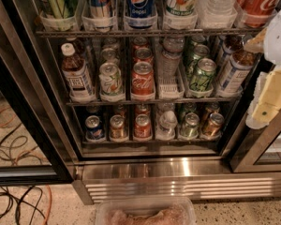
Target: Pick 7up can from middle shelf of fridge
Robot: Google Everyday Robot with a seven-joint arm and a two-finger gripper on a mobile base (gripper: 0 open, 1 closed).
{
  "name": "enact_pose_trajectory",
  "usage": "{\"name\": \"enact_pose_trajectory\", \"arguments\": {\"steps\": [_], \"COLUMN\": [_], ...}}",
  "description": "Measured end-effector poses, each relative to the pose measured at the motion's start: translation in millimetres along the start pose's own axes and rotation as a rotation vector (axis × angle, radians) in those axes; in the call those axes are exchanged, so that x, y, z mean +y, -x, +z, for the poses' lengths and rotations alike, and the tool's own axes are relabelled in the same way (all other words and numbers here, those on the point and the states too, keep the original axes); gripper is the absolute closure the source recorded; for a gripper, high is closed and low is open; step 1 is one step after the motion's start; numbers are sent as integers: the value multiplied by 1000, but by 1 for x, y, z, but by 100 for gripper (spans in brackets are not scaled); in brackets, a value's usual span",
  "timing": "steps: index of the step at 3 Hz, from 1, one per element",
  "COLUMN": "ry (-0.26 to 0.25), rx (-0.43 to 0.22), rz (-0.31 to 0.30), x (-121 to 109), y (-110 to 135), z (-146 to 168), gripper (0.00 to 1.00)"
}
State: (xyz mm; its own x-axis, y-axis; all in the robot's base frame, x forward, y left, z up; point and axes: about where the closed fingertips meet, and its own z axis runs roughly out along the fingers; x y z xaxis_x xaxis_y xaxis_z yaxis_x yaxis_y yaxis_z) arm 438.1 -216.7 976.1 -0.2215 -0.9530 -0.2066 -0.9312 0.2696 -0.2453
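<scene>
The fridge (145, 172) stands open in front of me, with a black door frame and a steel base. The middle shelf (150, 101) is a dark wire rack with white lane trays. The 7up can (111, 78) is pale silvery-white and stands upright at the front of the second lane from the left, with more cans behind it. My gripper (269, 95), made of white and cream-yellow parts, hangs at the right edge of the view. It is in front of the fridge's right side, far right of the 7up can and apart from it.
A red Coca-Cola can (143, 78) stands right of the 7up can, and a brown bottle (77, 75) stands to its left. A dark green can (202, 74) is further right. The top rack holds large Pepsi (140, 1) and Coke cans. Cables (11, 139) lie on the floor.
</scene>
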Motion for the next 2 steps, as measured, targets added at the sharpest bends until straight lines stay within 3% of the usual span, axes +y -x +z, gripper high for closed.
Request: {"name": "enact_pose_trajectory", "arguments": {"steps": [1,2], "ry": [0,-48], "rx": [0,-52], "rz": [0,47], "x": [0,-1], "y": [0,2], "z": [0,3], "gripper": [0,0]}}
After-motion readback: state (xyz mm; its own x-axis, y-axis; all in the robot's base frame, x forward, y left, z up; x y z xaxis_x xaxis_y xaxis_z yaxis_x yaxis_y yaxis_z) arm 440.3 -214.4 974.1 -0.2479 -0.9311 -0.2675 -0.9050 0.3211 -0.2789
